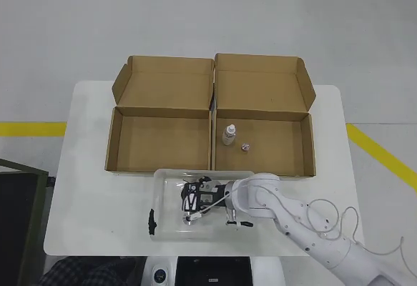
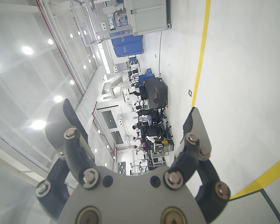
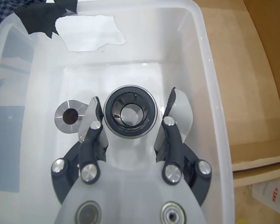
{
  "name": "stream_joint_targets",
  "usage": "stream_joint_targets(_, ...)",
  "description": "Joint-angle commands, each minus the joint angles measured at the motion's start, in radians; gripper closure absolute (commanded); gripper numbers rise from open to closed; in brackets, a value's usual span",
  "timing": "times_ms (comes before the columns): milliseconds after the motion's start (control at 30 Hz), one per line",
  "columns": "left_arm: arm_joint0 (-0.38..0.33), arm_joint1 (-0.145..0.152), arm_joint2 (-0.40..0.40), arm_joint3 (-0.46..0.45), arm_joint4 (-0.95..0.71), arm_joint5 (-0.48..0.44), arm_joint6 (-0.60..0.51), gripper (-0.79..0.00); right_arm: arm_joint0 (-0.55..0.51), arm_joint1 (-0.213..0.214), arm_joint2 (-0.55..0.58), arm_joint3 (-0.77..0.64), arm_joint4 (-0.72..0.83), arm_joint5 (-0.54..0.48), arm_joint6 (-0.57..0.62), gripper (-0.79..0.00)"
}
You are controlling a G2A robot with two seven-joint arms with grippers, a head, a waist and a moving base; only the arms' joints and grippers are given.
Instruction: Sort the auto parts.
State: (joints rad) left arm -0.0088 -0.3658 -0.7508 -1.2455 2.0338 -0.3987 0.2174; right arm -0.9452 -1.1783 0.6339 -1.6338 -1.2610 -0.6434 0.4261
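Observation:
A black cylindrical sleeve with a metal rim (image 3: 151, 113) stands upright on the floor of the clear plastic bin (image 3: 200, 47). My right gripper (image 3: 134, 94) is open, one finger on each side of the sleeve, neither clearly touching it. A flat metal disc with a dark centre hole (image 3: 60, 117) lies just outside one finger. In the top view the right gripper (image 1: 192, 204) is down inside the bin (image 1: 162, 175). My left gripper (image 2: 130, 108) is open with nothing in it and points out into the room.
Two open cardboard boxes stand behind the bin. The left box (image 1: 158, 143) holds nothing. In the right box (image 1: 287, 143) are a small white bottle (image 1: 228, 134) and a small metal part (image 1: 244, 146). Black tape (image 3: 37, 17) sticks to the bin's rim.

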Motion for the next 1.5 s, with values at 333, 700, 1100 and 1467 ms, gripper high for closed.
stream_joint_targets(333,0.000,0.000,0.000,0.000,0.000,0.000,0.000,-0.785,0.008,-0.019,-0.010,0.042,0.030,-0.026,-0.022,-0.151)
stream_joint_targets(700,0.000,0.000,0.000,0.000,0.000,0.000,0.000,-0.785,-0.004,-0.021,0.028,0.018,0.111,-0.064,-0.065,0.000)
stream_joint_targets(1100,0.000,0.000,0.000,0.000,0.000,0.000,0.000,-0.785,-0.047,-0.002,0.131,-0.053,0.211,-0.086,-0.109,0.000)
stream_joint_targets(1467,0.000,0.000,0.000,0.000,0.000,0.000,0.000,-0.785,-0.096,0.016,0.236,-0.109,0.318,-0.090,-0.145,0.000)
